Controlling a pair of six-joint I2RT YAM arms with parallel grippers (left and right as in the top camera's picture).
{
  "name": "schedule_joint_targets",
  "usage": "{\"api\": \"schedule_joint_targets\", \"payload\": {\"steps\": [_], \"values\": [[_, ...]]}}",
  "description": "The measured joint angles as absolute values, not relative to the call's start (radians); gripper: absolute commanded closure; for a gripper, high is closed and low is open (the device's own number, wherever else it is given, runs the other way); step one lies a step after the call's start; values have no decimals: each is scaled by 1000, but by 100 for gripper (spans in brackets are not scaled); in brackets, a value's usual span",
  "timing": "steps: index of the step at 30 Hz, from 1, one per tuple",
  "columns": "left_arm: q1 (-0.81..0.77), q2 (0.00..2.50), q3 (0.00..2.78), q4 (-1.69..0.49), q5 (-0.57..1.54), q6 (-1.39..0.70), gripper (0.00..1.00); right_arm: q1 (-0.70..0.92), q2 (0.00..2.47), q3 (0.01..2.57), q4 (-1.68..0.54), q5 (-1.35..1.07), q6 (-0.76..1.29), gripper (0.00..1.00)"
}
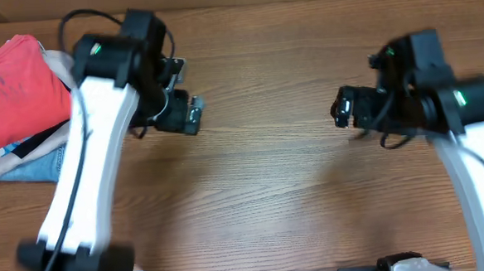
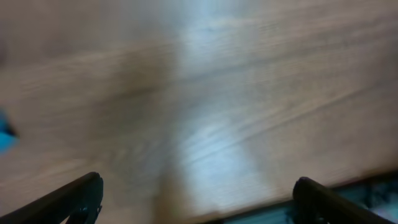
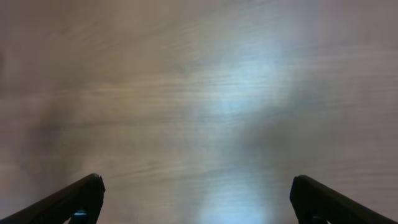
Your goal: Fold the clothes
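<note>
While the coral-red T-shirt (image 1: 15, 89) lies bunched at the far left of the counter (image 1: 262, 192) atop a light-blue garment (image 1: 36, 167), the left hand (image 1: 187, 113) and right hand (image 1: 342, 109) hang spread, empty, over bare wood. Pinching the shirt could snag the layer beneath too; the pile's edges look clear enough to tell the layers apart.

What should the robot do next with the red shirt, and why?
Probably the left gripper should reach over to the crumpled coral-red cotton T-shirt and take hold of it. That shirt lies bunched on top of a clothes pile at the wooden table's left edge, nearest that arm. The left gripper and the right gripper are both open and empty.
</note>
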State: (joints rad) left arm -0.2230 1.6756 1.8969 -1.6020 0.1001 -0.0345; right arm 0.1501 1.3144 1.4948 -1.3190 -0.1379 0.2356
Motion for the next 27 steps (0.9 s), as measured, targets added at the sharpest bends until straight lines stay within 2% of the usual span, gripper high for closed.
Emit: {"api": "schedule_joint_targets", "payload": {"steps": [10,15,19,27], "values": [[-223,1045,1526,-1213,-25,-19,0,150,757,1050,-1016,-73,236,0],[-223,784,1317,-1153,-159,-36,0,150,628,918,-989,-47,235,0],[-223,690,1224,-1155,-224,-50,0,150,625,895,-1047,-40,236,0],[-223,679,1201,-1247,-266,-53,0,150,627,894,-1068,-36,236,0]]}}
